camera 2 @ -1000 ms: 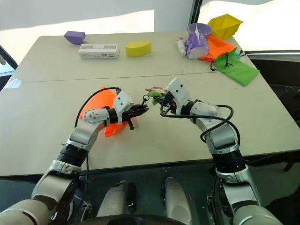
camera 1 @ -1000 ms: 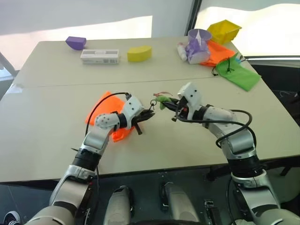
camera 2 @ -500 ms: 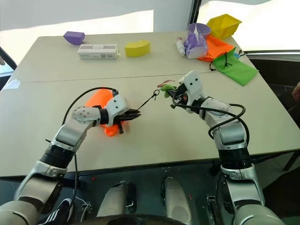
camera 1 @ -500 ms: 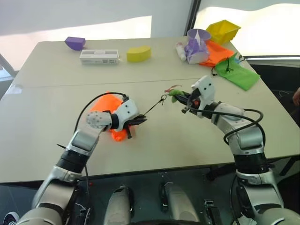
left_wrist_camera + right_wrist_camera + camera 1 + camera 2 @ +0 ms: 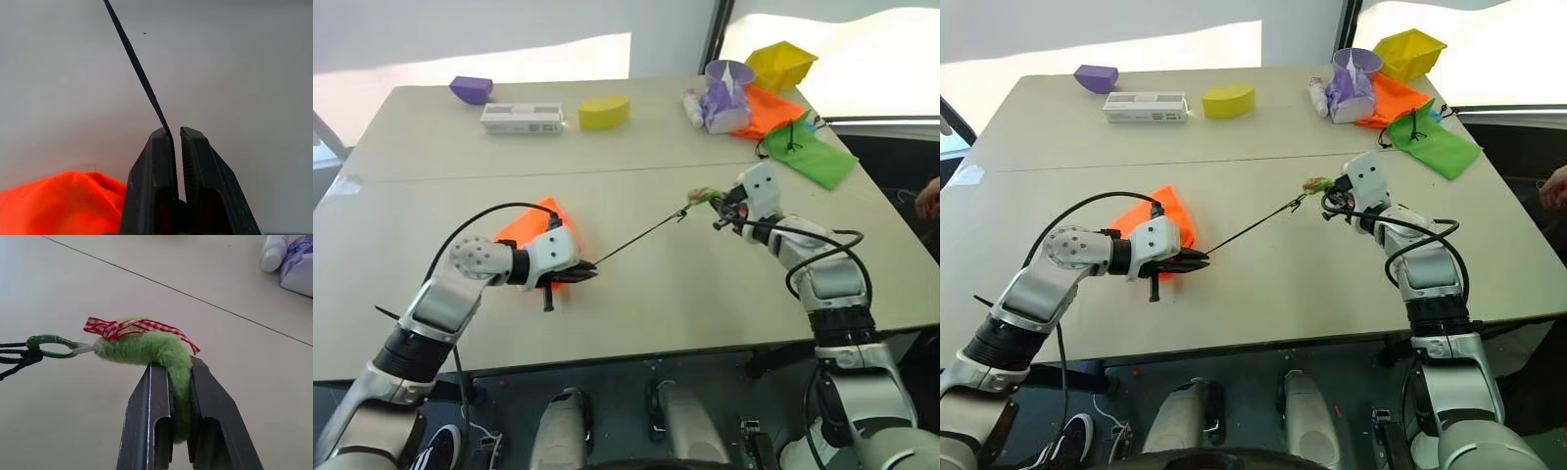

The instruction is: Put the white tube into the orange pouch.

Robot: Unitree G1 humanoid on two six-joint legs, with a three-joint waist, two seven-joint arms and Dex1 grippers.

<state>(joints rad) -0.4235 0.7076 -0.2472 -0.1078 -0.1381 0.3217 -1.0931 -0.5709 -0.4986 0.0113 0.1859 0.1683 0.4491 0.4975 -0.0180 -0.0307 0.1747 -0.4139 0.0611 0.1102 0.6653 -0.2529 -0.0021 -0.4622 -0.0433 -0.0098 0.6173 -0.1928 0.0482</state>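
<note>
Orange pouch (image 5: 540, 227) lying flat on the near table (image 5: 685, 304), mouth by the left gripper (image 5: 587, 273), pinched tight on the black cord (image 5: 636, 238). Stretched taut to the right gripper (image 5: 180, 382), clamped on the green pompom (image 5: 151, 350). Farther back, white tube (image 5: 690, 106) beside a purple cup (image 5: 727, 95).

Cinched orange pouch (image 5: 1157, 219), cord taut

text: none legible | white box (image 5: 521, 118): print too small to read
</note>
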